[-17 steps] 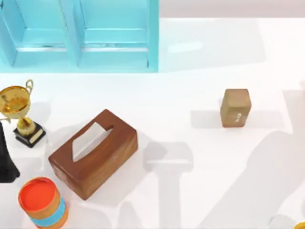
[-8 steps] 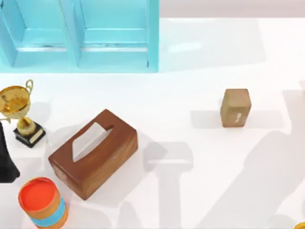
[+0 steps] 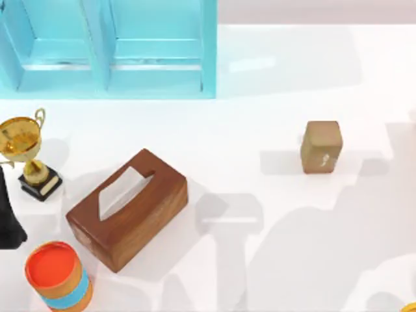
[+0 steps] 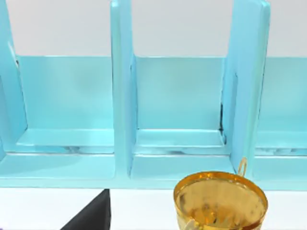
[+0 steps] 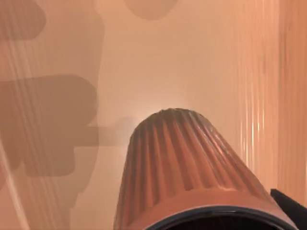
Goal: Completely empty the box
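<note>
With the state of either arm's jaws impossible to tell, the left arm (image 3: 9, 214), parked at the counter's (image 3: 260, 130) left edge, sits nearer the brown wooden tissue box (image 3: 127, 208), lying just right of it, long axis running near-left to far-right.

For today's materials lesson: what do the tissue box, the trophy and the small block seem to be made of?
Tissue box: probably polished wood, with reddish-brown grain and a soft sheen.
Trophy: looks like shiny gold metal with bright reflections, on a dark base.
Small block: matte tan, perhaps light wood or cork.
</note>
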Robot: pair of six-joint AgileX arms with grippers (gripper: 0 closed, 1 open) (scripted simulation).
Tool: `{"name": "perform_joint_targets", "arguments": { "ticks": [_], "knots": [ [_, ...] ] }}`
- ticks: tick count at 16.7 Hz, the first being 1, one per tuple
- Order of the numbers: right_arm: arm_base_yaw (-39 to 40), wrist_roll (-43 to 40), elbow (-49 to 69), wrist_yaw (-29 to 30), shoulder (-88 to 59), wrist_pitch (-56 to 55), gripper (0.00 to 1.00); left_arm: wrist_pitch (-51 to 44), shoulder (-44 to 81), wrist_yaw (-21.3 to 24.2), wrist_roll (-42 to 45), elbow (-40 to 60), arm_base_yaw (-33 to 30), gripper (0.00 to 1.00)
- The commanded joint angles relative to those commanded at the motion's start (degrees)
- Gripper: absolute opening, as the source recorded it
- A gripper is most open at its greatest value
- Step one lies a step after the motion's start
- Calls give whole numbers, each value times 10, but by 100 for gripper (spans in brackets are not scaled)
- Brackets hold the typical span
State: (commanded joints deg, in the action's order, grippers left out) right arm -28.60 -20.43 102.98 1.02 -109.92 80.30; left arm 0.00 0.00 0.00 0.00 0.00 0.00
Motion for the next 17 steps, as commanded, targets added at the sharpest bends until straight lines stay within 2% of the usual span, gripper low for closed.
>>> {"name": "perform_joint_targets", "arguments": {
  "ticks": [3,7,13,17],
  "knots": [
    [14,-14,69,-6,-20,59,0,0,0,0,0,0,0,100],
    [31,-25,116,-13,-62,78,0,0,0,0,0,0,0,100],
    [30,-23,117,-12,-66,77,0,0,0,0,0,0,0,100],
    [89,35,64,-4,-49,36,0,0,0,0,0,0,0,100]
  ]
}}
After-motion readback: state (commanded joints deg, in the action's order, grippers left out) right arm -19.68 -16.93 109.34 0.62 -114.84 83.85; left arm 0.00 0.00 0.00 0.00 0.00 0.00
